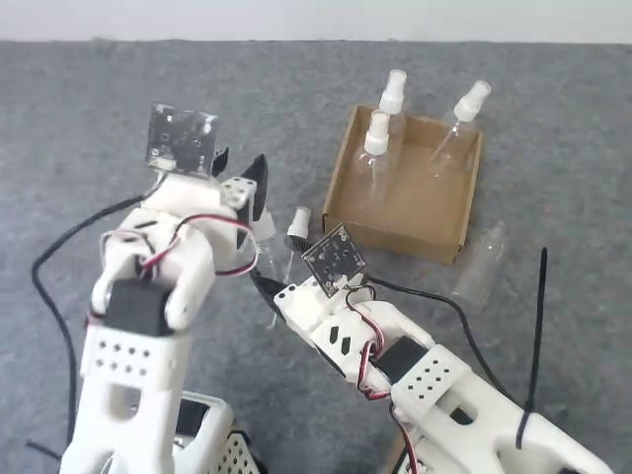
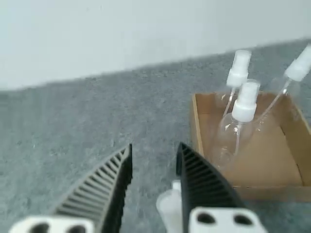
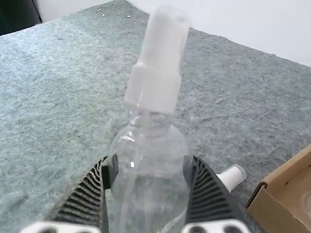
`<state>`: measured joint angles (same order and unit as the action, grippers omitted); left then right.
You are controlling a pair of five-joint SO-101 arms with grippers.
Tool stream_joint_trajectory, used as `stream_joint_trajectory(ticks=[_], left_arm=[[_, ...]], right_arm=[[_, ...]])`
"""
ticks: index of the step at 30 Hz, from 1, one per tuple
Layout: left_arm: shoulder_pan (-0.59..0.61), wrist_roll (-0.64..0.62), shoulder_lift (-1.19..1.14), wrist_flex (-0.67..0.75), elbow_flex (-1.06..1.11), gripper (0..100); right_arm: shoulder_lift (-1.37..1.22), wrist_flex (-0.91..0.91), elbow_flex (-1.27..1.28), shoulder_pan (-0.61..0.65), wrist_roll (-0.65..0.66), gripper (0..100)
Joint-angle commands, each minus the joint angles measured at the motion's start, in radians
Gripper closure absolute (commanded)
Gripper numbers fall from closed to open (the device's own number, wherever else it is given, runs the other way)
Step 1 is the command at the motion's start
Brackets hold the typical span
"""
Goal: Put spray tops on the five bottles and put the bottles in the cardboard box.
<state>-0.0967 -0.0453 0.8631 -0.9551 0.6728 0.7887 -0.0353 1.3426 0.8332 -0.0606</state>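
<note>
A clear bottle (image 3: pixel 146 189) with a white spray top (image 3: pixel 158 63) on its neck sits clamped between the ribbed black jaws of the right gripper (image 3: pixel 148 165), which grasp it by the body. From above, it is held near the middle of the grey mat (image 1: pixel 99 118). Whether the top is screwed fully down cannot be told. Just beside the bottle's head, at 3 o'clock in the high view, a loose spray top (image 1: pixel 298 222) rests on the mat with its thin tube trailing toward 6 o'clock. At 11 o'clock from the held bottle hangs the left gripper (image 1: pixel 239 173), its jaws spread apart and grasping nothing, close above the bottle's head. The cardboard box (image 1: pixel 395 232) lies at 2 o'clock from the held bottle, near it but apart. Inside it are three topped bottles (image 1: pixel 375 163), their white heads pointing toward 12 o'clock. Just outside the box's corner at 4 o'clock, a bare bottle (image 1: pixel 482 262) without a top lies on its side on the mat. A black cable (image 1: pixel 44 286) loops past the left arm at 9 o'clock.
</note>
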Motion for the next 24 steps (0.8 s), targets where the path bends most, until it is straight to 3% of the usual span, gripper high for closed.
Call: stream_joint_trajectory(ticks=[1, 7, 10, 17, 24], left_arm=[[-0.009, -0.003, -0.028, 0.025, 0.004, 87], [-0.011, -0.003, -0.028, -0.057, 0.012, 88], [-0.011, -0.003, -0.023, -0.097, 0.007, 93], [-0.057, 0.002, 0.15, -0.18, 0.016, 99], [-0.11, 0.051, 0.184, -0.077, 0.114, 98]], right_arm=[[0.045, -0.013, -0.006, -0.015, -0.011, 99.3], [0.045, -0.013, -0.006, -0.015, -0.011, 99.3], [0.045, -0.013, -0.006, -0.015, -0.011, 99.3], [0.045, -0.013, -0.006, -0.015, -0.011, 99.3], [0.045, -0.013, -0.006, -0.015, -0.011, 99.3]])
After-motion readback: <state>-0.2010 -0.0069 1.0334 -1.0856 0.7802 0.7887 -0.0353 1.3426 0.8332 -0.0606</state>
